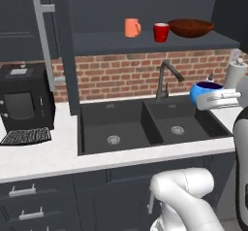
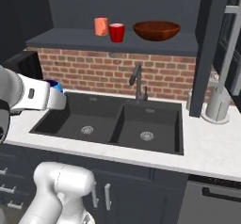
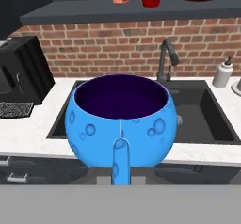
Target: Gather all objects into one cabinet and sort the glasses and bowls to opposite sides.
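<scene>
My gripper (image 3: 120,145) is shut on the rim of the small blue mug (image 3: 121,117), which hangs above the right side of the sink. The mug (image 1: 202,90) stays level, dark inside, with its handle (image 3: 120,164) down its near wall. From the right, a sliver of the mug (image 2: 55,85) peeks over my white hand. On the shelf of the open upper cabinet (image 1: 145,43) stand the orange mug (image 1: 131,27), the red mug (image 1: 161,32) and the wide brown bowl (image 1: 190,27), left to right, well above the held mug.
The cabinet door with its long grey handle (image 1: 42,36) stands open at the left. A black double sink (image 1: 145,125) with a dark faucet (image 1: 164,79) lies below. A coffee machine (image 1: 24,104) sits on the left counter, a paper towel roll (image 2: 217,103) on the right.
</scene>
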### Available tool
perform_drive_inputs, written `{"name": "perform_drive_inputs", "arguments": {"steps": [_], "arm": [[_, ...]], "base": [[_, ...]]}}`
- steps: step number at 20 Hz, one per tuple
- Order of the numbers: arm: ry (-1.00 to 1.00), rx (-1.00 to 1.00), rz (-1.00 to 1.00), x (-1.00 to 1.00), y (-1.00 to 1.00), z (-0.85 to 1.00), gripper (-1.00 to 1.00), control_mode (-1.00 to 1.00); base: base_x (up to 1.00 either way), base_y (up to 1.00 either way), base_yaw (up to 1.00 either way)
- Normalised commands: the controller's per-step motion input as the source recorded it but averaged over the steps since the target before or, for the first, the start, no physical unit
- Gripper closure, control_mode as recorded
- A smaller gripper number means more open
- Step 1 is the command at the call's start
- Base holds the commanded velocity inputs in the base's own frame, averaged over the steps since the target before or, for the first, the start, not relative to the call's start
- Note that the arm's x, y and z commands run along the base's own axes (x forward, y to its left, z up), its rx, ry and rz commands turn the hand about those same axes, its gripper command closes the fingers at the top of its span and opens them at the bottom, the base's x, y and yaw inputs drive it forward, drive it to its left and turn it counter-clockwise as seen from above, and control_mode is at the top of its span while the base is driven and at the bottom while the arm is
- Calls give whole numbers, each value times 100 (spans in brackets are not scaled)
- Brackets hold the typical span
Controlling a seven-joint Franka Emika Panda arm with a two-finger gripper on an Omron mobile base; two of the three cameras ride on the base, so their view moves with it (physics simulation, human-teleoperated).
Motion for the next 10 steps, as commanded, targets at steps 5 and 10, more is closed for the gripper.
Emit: {"name": "perform_drive_inputs", "arguments": {"steps": [5, 10], "arm": [[0, 0, 0, 0, 0, 0, 100, 100], [0, 0, 0, 0, 0, 0, 100, 100]], "base": [[49, 37, -6], [40, 34, -8]]}}
